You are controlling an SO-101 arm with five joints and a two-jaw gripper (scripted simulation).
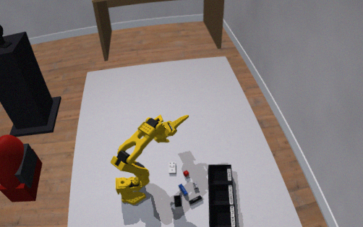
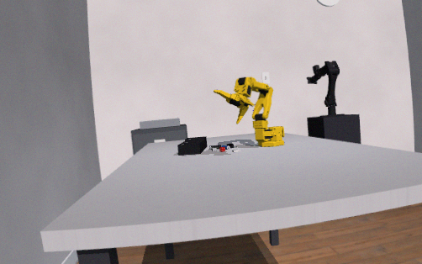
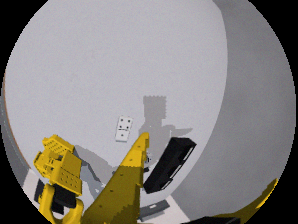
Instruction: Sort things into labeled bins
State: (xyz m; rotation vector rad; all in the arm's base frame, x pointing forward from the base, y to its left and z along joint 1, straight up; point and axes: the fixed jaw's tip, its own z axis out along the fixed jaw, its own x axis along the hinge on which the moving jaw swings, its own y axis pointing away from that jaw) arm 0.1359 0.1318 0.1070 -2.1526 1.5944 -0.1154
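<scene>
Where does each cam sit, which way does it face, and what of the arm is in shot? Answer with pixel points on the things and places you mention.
Top: high above the table point(image 1: 152, 90) point(image 2: 235, 189) point(image 3: 90, 70), looking steeply down; whole arm, gripper point(image 1: 179, 126) point(image 2: 227, 107) open.
Exterior: beyond a table edge, slightly above its top, looking across; whole arm.
Wrist: on the arm near the gripper, looking down; one jaw, arm parts.
Top and wrist share the domino point(image 1: 172, 168) point(image 3: 123, 128).
</scene>
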